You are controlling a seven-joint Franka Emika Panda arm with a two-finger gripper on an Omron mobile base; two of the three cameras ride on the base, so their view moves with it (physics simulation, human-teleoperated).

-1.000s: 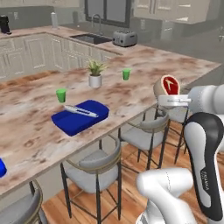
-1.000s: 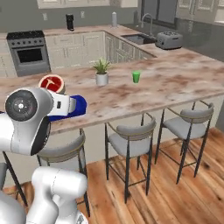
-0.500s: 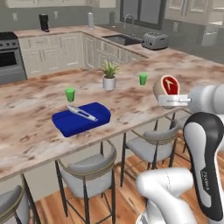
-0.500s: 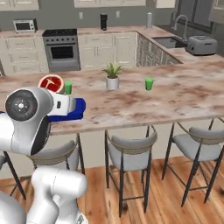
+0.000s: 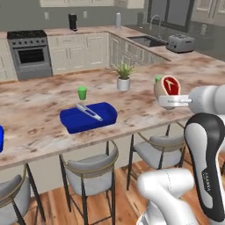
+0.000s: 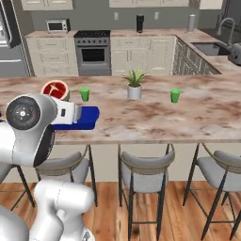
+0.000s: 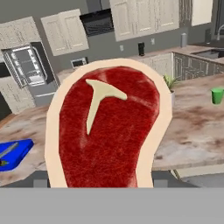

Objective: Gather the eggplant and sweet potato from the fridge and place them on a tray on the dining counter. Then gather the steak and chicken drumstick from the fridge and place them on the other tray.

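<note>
Gripper (image 5: 163,97) holds the steak (image 5: 167,85) upright, mid-carry; next, lower it onto the blue tray (image 5: 89,117) at centre-left.

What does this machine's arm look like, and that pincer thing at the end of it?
The arm is built of thick, rounded, glossy white segments joined by dark, nearly black bands, one bearing small pale lettering. From the right base view, one joint ends in a round dark grey cap with a small hub at its centre. The pincer is a slim, pale grey-white piece. No loose cables show.
</note>
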